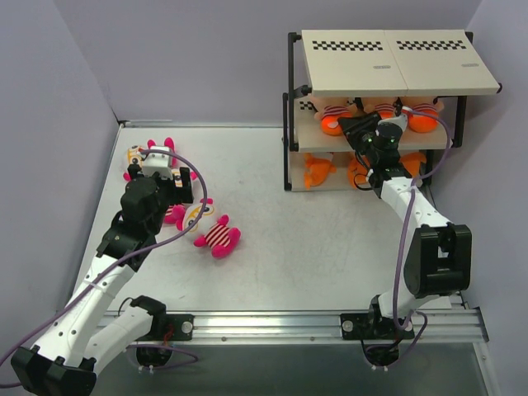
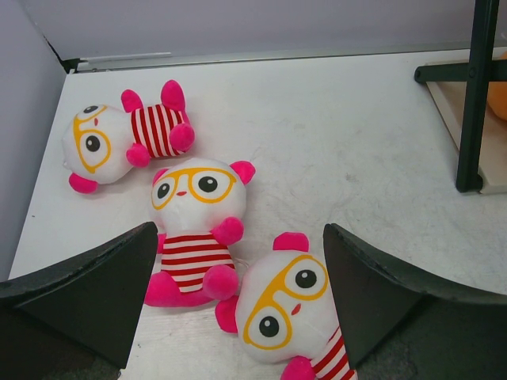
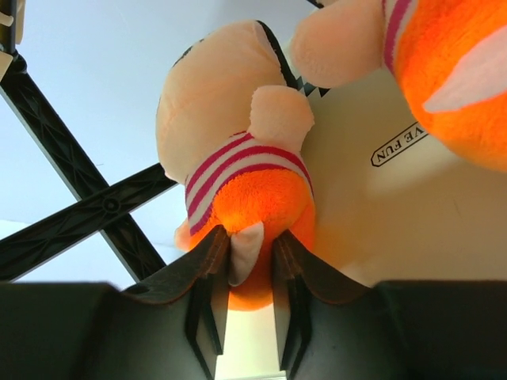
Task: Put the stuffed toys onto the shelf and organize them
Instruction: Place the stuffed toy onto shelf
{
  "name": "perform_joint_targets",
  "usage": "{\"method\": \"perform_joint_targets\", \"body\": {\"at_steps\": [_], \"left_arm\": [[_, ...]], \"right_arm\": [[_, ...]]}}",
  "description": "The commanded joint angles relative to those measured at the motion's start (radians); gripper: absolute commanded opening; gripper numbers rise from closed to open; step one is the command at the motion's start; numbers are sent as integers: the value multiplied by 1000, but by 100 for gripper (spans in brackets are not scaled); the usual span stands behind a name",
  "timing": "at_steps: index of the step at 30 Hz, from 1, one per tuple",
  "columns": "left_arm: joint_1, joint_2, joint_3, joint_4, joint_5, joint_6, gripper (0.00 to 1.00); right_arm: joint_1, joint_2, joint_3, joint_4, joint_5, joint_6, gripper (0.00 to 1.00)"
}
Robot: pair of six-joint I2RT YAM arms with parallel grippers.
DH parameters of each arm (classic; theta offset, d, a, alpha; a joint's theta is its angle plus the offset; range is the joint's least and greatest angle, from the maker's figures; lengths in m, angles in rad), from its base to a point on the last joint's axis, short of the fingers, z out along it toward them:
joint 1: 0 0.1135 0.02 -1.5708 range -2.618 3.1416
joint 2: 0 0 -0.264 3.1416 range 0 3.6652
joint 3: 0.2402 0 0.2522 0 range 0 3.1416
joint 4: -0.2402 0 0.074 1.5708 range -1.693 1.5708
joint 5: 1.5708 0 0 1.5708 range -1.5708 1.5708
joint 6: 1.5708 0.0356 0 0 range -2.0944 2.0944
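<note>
While on shelf (image 1: pixel 396 62), striped doll (image 3: pixel 253 186) in right hand (image 3: pixel 249 244)

Ahead of the jaws of the left gripper (image 2: pixel 240 229) I see a scuffed white-grey tabletop (image 2: pixel 341 142) running to a plain lavender back wall (image 2: pixel 238 24). A matching side wall (image 2: pixel 20 142) closes in to their left. Behind them an aluminium rail (image 1: pixel 272 326) edges the table. The light is even and the shadows are soft.

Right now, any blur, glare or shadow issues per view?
Top external: even light, sharp; the shelf top board shades the tier below. Left wrist: middle glasses toy crisp, no glare. Right wrist: striped doll in the middle of the frame, fingers dark.
</note>
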Motion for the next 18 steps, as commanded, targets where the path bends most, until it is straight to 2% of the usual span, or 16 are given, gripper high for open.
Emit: {"method": "perform_joint_targets", "body": {"at_steps": [1,6,18], "left_arm": [[-5,-9,1,9,-10,10,94],[-5,-11,1,9,-9,10,94],[-7,-14,1,9,-9,10,94]], "right_arm": [[-6,-8,35,61,-2,-9,26],[-6,-17,31,60,-5,-7,44],[-7,-74,14,12,24,-27,74]]}}
